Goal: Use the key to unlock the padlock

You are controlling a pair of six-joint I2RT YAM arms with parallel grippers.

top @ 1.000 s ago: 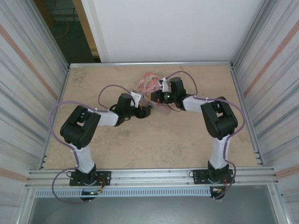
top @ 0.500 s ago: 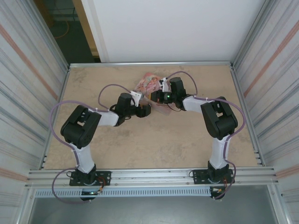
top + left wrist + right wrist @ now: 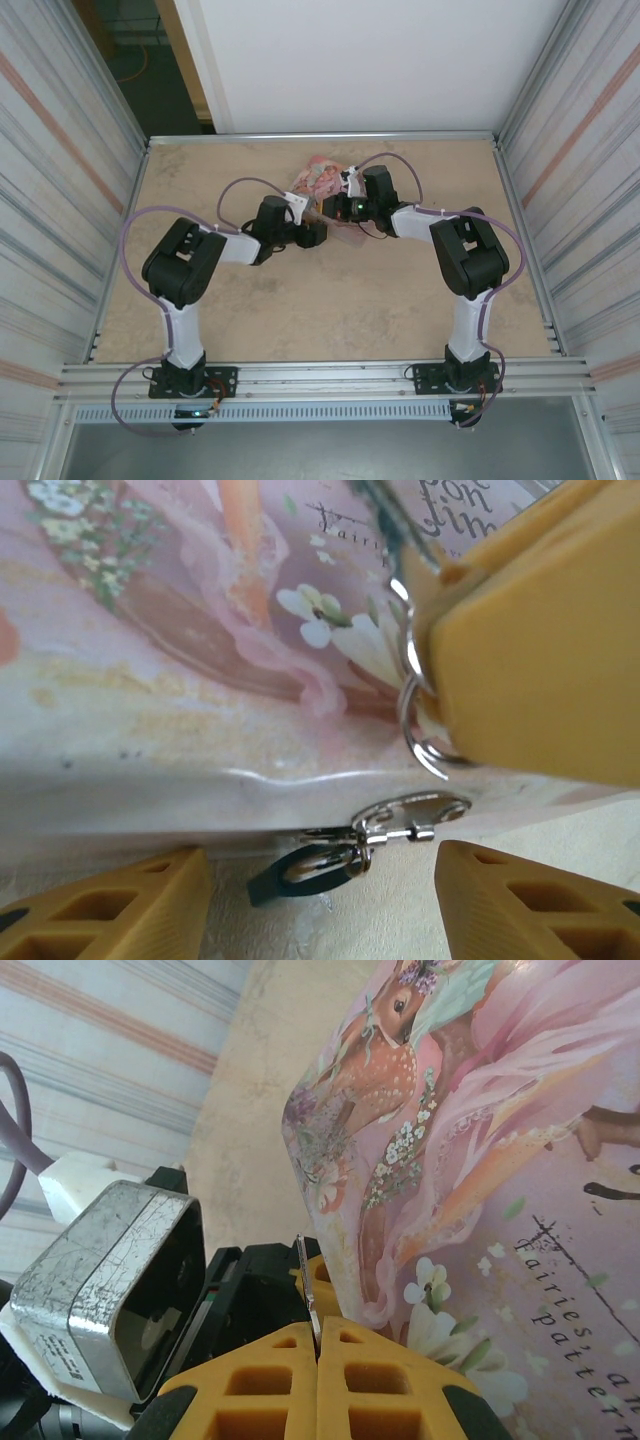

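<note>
The left gripper [image 3: 312, 232] has been advanced toward 12 o'clock, up to the pink tin [image 3: 318, 180]; a hold on the padlock [image 3: 292, 876] is judged close. Its fingers are spread at the padlock's 9 and 3 o'clock. The tiny, dark-bodied padlock is linked to a silver clasp [image 3: 410, 815] at the tin's 6 o'clock edge. The key [image 3: 305, 1285] is pinched in the right gripper [image 3: 318, 1345].

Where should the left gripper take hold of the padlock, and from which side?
Grip the padlock by its blue body, probably: it sticks out free below the hasp on the tin box, where its shackle is hooked. Come in from the table side, where the open left gripper straddles it.
</note>
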